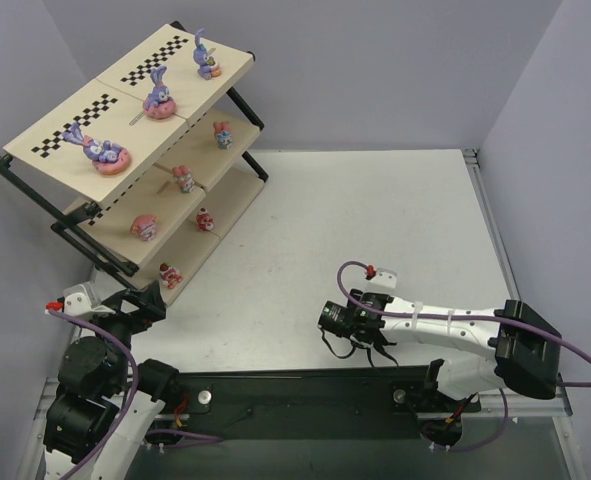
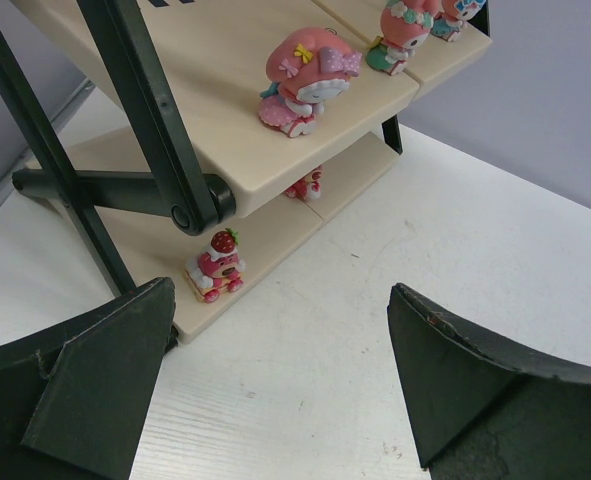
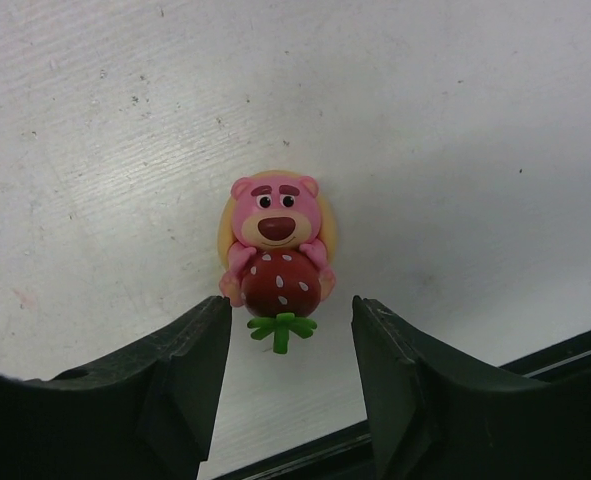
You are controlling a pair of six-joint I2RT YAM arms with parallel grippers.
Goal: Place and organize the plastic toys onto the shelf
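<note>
Your right tool (image 3: pixel 290 305) is open, its two fingers apart and nothing clamped between them. The pink bear toy (image 3: pixel 275 250) lies flat on the white surface (image 3: pixel 455 120) just ahead of the fingertips. The red strawberry it hugs and the green stalk sit in the mouth of the gap. There is a sliver of bare surface between the strawberry and the finger on the right of the wrist view. On the other side the bear's arm is right at the fingertip, and you cannot tell whether they touch.

Your left tool (image 2: pixel 280 290) is spread wide open and holds nothing. It points at the near corner of the shelf (image 2: pixel 205 90), which stands just ahead of it. A strawberry-topped figure (image 2: pixel 217 265) sits on the lowest board, straight in front of that tool and slightly left. A pink hooded figure (image 2: pixel 305 80) stands on the middle board above it.

From overhead, the shelf (image 1: pixel 125 120) is well away from your right tool (image 1: pixel 360 345), far ahead and to its left. Three purple bunnies (image 1: pixel 159 95) stand along the top board, with small pink figures (image 1: pixel 183 178) on the two boards below.
</note>
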